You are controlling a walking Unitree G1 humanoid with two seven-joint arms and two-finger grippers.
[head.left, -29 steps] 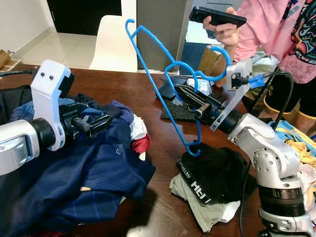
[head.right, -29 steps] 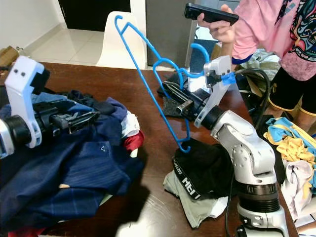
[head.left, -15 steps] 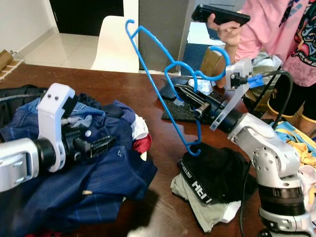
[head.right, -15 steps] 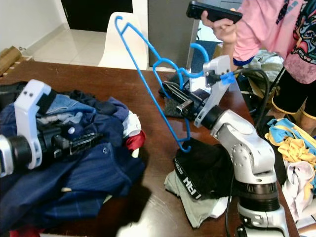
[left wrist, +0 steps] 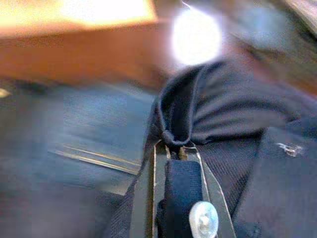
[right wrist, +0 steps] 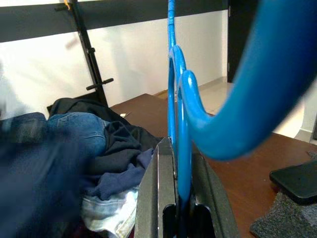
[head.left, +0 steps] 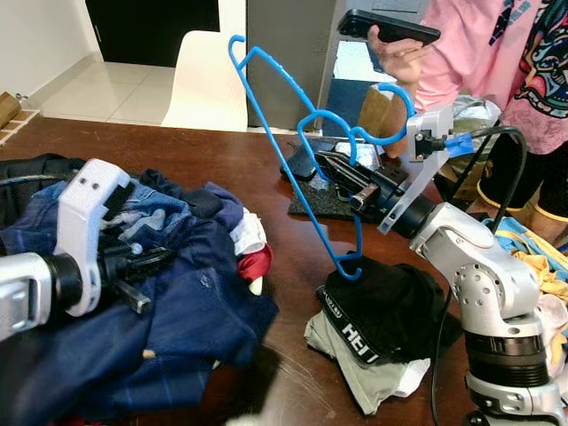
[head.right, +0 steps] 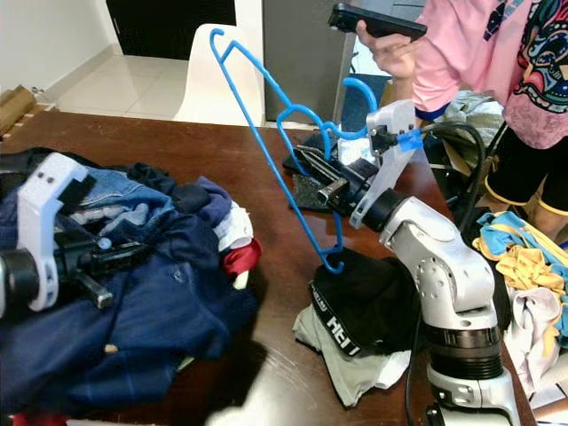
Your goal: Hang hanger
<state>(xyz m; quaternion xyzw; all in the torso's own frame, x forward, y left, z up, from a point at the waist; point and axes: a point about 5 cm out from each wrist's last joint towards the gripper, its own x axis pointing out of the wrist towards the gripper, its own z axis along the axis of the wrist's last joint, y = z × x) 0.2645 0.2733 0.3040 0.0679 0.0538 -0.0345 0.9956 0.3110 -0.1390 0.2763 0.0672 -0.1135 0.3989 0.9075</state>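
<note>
My right gripper [head.left: 331,166] is shut on a blue wire hanger [head.left: 344,265], holding it upright over the brown table [head.left: 266,151]. Its hook curls toward the wrist and its lower corner hangs just above a black garment [head.left: 382,306]. In the right wrist view the hanger [right wrist: 178,148] sits clamped between the fingers. My left gripper [head.left: 155,262] is low in the clothes pile at the left. It is shut on a fold of a navy garment [head.left: 204,302], and the left wrist view shows that fold pinched at the fingertips [left wrist: 173,148].
A person in a pink top stands at the back right holding up a phone [head.left: 386,27]. A white chair [head.left: 209,80] is behind the table. A dark mat [head.left: 324,202] lies under the hanger. Yellow and blue clothes [head.left: 532,257] are heaped off the table's right side.
My left gripper has dropped from above the pile into it and closed on the navy garment, bunching the cloth. The right arm and hanger have stayed put.
</note>
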